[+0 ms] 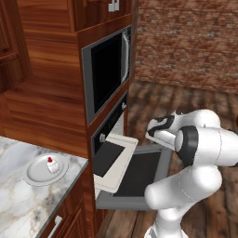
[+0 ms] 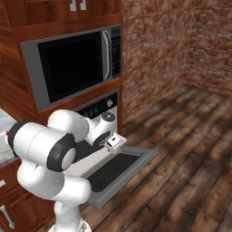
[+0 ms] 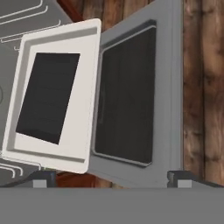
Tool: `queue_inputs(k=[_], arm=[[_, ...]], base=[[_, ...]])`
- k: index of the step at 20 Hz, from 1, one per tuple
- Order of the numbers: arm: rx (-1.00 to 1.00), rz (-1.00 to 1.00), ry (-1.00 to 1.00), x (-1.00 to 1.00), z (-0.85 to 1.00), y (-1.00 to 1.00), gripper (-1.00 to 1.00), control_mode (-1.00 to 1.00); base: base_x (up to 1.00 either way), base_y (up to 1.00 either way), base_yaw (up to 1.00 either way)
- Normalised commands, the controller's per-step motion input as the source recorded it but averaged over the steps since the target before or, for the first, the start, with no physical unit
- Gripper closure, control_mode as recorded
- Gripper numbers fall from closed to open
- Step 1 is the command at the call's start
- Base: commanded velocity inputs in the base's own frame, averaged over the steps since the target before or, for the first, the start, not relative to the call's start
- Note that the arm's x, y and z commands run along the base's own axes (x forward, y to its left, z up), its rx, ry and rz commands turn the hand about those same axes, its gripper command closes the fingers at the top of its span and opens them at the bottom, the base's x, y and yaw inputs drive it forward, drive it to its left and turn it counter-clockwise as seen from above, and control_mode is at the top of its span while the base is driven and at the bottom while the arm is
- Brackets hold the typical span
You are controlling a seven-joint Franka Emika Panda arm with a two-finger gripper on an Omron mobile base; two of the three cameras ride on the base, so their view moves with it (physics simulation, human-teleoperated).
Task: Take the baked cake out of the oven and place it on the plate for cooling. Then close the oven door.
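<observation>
- Hand view: pincer (image 3: 111,177) spread wide and gripping nothing, two dark tips at the lower edge, hovering above the dropped oven door (image 3: 131,100)
- Directly below: black glass panel in its grey frame lying flat, with a cream tray (image 3: 81,87) with a dark inset pulled out of the oven and overlapping the door's inner edge; nothing resting on that tray
- Left base view: white arm bent over the open door, hand above its outer half, no contact with door or tray as far as can be told
- Further out: oven (image 1: 108,130) under the microwave (image 1: 106,69), cavity open, knob row above it
- Furthest left: baked cake (image 1: 52,164), white with a red top, sitting on the plate (image 1: 36,173) on the marbled surface (image 1: 18,204) beside the cabinet column
- Judged progress: cake removal and placement apparently done; left to do, closing the oven door, with the pulled-out tray probably needing to go back in first
- Likely risk: door fouling on the protruding tray if lifted as things stand
</observation>
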Motion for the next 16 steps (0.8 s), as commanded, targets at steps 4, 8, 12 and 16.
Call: queue_inputs(k=[4, 8, 12, 16], arm=[[-0.01, 0.00, 0.00, 0.44, -0.71, -0.04, -1.00, -1.00], [0.00, 0.00, 0.00, 0.27, -0.68, -0.09, -1.00, -1.00], [0.00, 0.02, 0.00, 0.22, -0.64, 0.00, -1.00, -1.00], [0.00, 0.02, 0.00, 0.21, -0.56, 0.00, -1.00, -1.00]], base=[[0.00, 0.00, 0.00], [0.00, 0.00, 0.00], [0.00, 0.00, 0.00], [0.00, 0.00, 0.00]])
